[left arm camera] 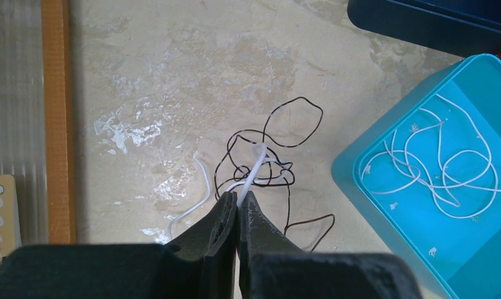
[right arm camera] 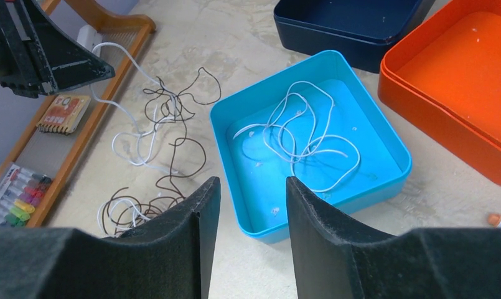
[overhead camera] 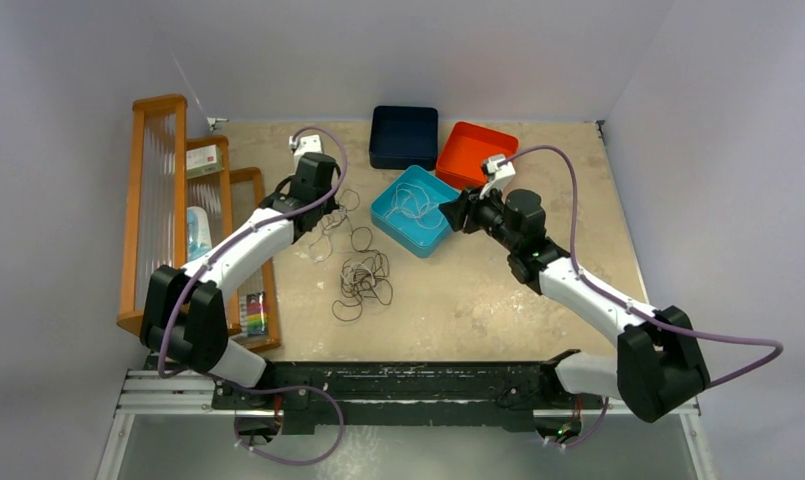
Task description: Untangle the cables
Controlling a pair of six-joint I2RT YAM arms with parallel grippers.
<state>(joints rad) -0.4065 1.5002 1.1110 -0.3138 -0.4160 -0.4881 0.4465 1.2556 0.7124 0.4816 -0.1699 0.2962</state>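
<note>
My left gripper (left arm camera: 238, 198) is shut on a white cable (left arm camera: 255, 168). This cable rises in a slack arch out of a small knot of dark cable (left arm camera: 291, 121) on the table. In the top view the left gripper (overhead camera: 316, 200) hangs over this knot (overhead camera: 330, 228). A denser tangle of dark and white cables (overhead camera: 363, 277) lies nearer the arms and also shows in the right wrist view (right arm camera: 132, 212). Loose white cables (right arm camera: 297, 134) lie in the light blue tray (right arm camera: 391, 146). My right gripper (right arm camera: 248, 184) is open and empty, above that tray's right corner.
A navy box (overhead camera: 403, 135) and an orange tray (overhead camera: 475, 152) stand behind the blue tray (overhead camera: 390, 222). A wooden rack (overhead camera: 163, 200) runs along the left edge, with a pack of markers (overhead camera: 253, 315) and a small box (overhead camera: 204, 158). A small orange-tipped object (right arm camera: 500, 219) lies beside the orange tray.
</note>
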